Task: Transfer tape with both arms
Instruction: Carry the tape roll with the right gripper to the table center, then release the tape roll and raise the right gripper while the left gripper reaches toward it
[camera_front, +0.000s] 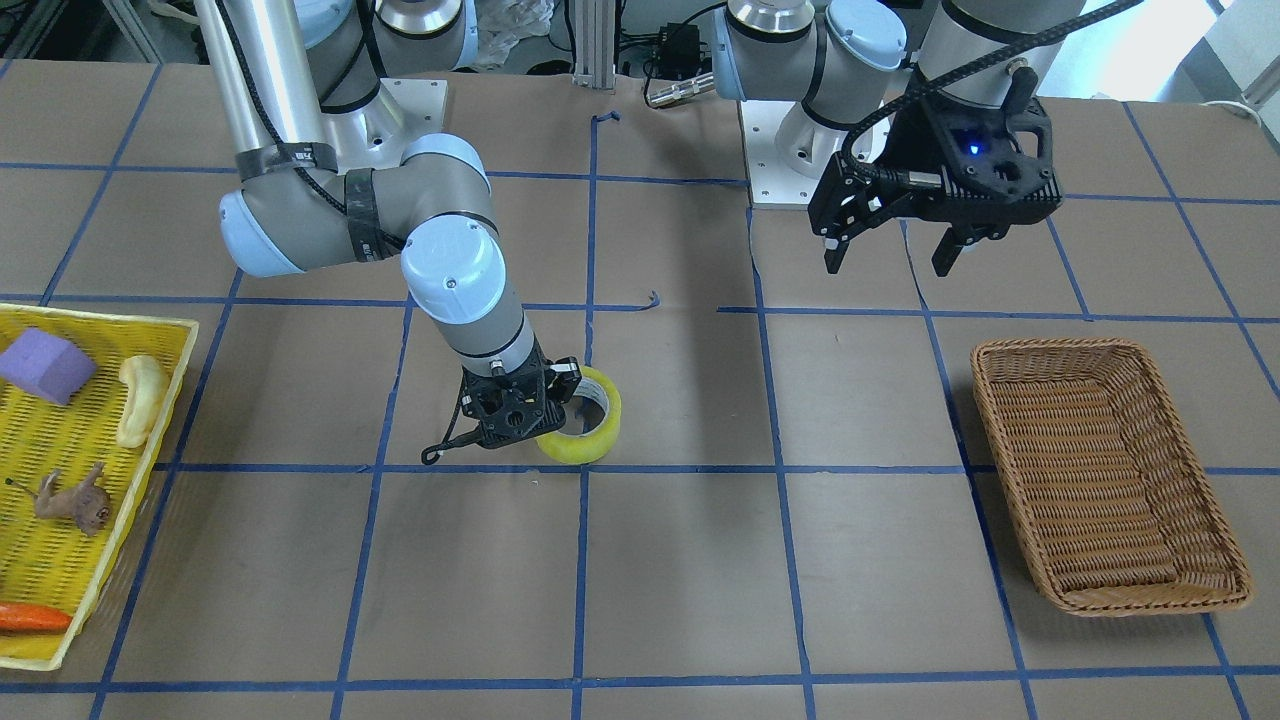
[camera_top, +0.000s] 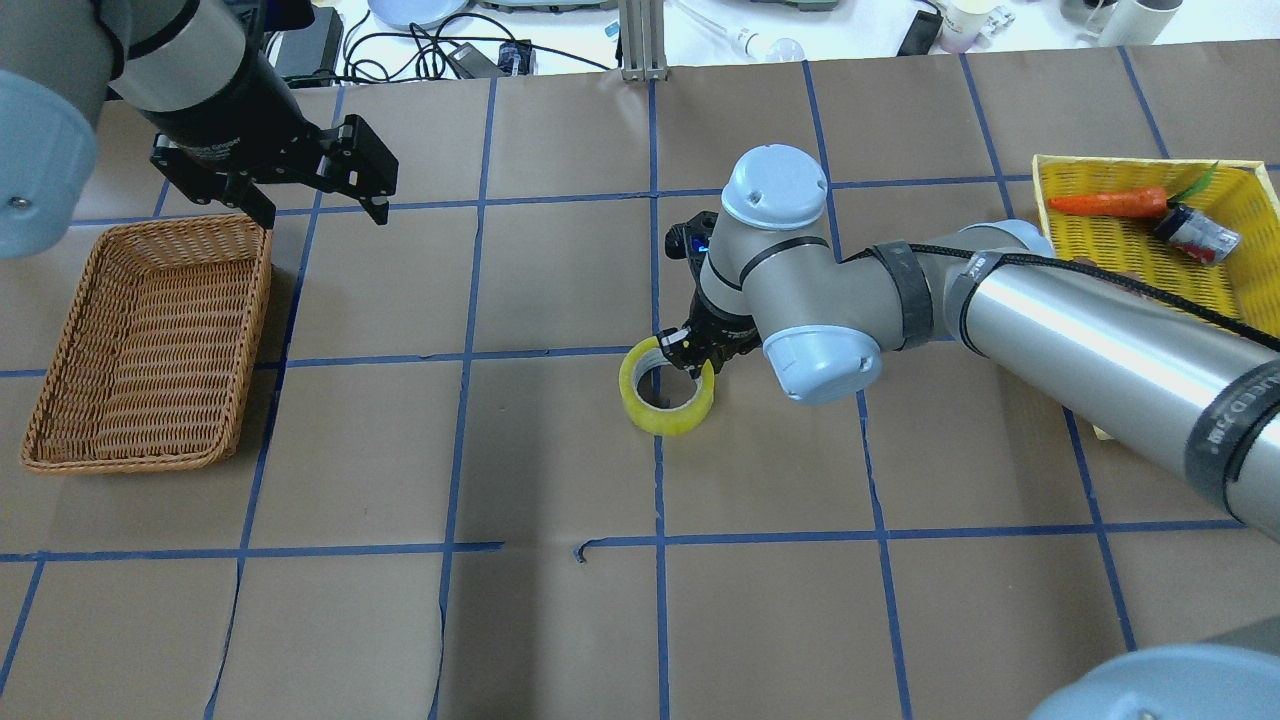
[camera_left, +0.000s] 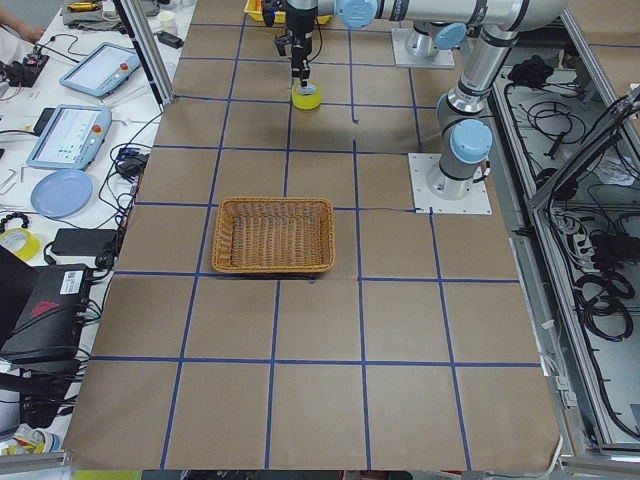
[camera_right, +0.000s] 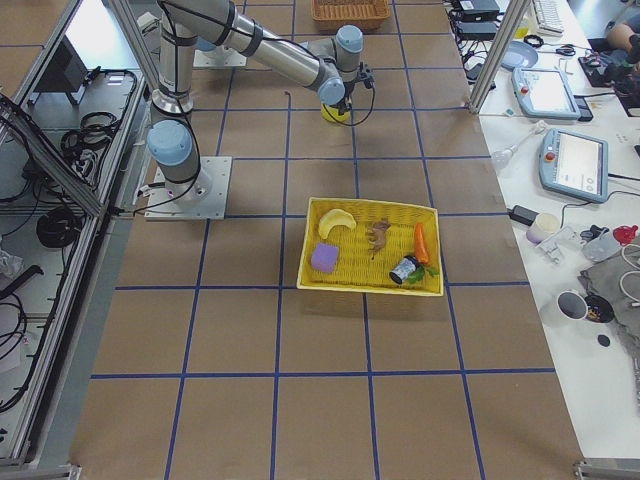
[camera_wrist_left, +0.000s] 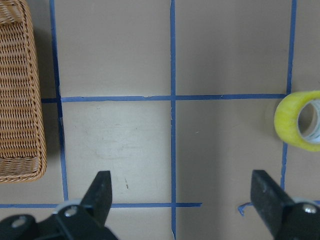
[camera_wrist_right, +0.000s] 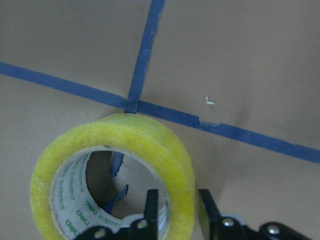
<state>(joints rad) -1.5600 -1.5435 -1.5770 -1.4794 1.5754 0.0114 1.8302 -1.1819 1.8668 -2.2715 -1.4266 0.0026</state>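
Item: 1 thick roll of glossy yellow tape (camera_top: 680, 420) with a whitish-grey core.
Location: on the brown paper-covered table (camera_front: 680, 560), at a crossing of blue grid lines near the middle.
Axis: the core hole faces upward, somewhat tilted.
Right jaws: on the silver-grey right arm (camera_top: 1080, 330); nearly closed, 1 finger inside the core and 1 outside, letting go of the roll's wall.
Left jaws: on the silver-grey left arm (camera_top: 170, 50); spread wide, holding nothing, hovering near the brown wicker basket (camera_front: 1100, 470).
Bearing: the roll lies well apart from the left jaws, toward the robot's right; the left wrist view shows it at the right edge, outside the finger span.
Nearer arm: right.
Judgement: a hand-over likely needs the left jaws brought to the roll.
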